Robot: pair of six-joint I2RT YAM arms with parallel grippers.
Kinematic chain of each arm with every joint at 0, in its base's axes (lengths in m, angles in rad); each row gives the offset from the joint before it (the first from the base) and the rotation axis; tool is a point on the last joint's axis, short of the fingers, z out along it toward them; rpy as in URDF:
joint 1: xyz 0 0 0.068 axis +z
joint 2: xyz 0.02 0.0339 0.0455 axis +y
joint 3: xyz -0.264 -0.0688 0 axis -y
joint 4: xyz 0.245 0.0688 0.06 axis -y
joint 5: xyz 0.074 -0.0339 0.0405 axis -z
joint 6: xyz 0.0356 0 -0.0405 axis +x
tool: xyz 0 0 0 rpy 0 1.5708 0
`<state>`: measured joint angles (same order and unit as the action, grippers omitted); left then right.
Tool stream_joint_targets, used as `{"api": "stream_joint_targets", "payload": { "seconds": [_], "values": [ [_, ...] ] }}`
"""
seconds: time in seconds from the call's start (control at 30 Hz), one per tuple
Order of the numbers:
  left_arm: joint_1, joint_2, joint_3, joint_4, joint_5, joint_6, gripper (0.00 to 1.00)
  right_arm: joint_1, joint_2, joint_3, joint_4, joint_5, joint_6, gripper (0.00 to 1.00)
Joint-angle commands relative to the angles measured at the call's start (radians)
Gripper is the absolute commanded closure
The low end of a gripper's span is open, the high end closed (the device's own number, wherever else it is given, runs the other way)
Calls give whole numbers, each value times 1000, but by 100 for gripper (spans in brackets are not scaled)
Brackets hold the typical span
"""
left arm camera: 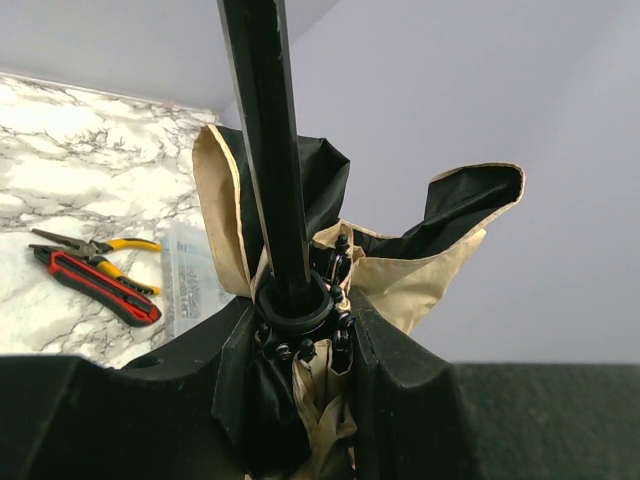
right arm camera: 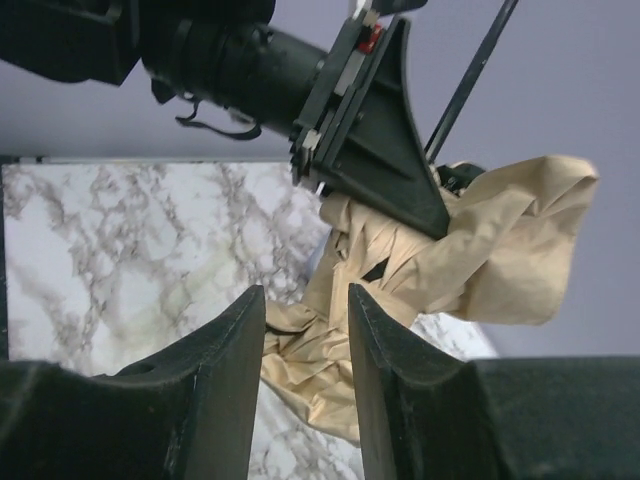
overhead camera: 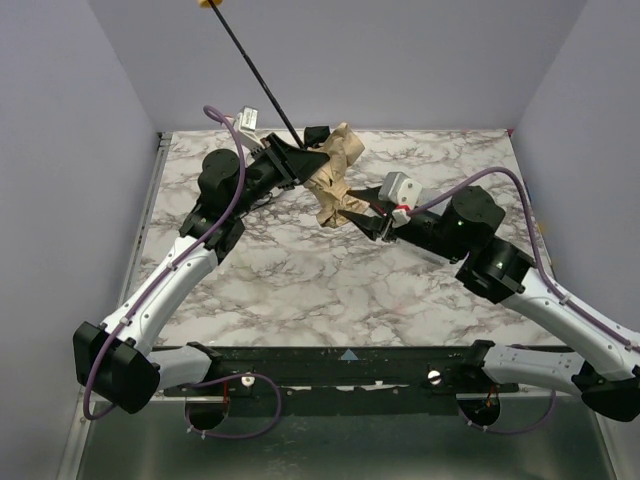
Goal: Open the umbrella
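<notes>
Tan umbrella (left arm camera: 440,272), gripped by left end effector (left arm camera: 305,335)

Robot lab test cell: marble-pattern table (overhead camera: 300,290) boxed in on three sides by plain lavender walls (overhead camera: 60,150). Left arm (overhead camera: 170,280) and right arm (overhead camera: 545,300) are bolted to a black rail (overhead camera: 340,365) at the near edge. Loose purple cables (overhead camera: 240,160) run along the arms, and pliers (left arm camera: 100,245) lie on the tabletop.

Umbrella (overhead camera: 335,178) between left claw (overhead camera: 308,166) and right claw (overhead camera: 362,218), pliers (left arm camera: 95,243) on table (overhead camera: 300,290)
</notes>
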<state>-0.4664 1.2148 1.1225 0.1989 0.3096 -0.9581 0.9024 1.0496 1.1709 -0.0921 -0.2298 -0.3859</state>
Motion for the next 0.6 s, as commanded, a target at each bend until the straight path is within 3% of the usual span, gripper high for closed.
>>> {"api": "stream_joint_targets", "payload": {
  "seconds": [0.0,0.27,0.57],
  "values": [
    [3,-28,5,99,24,-11,100,5,6,-14,110,113,-52,55],
    [2,-35,3,99,25,-16,100,6,62,-15,104,124,-111,52],
    [-6,-29,10,96,28,-21,100,7,113,-21,113,98,-126,61]
  ]
}}
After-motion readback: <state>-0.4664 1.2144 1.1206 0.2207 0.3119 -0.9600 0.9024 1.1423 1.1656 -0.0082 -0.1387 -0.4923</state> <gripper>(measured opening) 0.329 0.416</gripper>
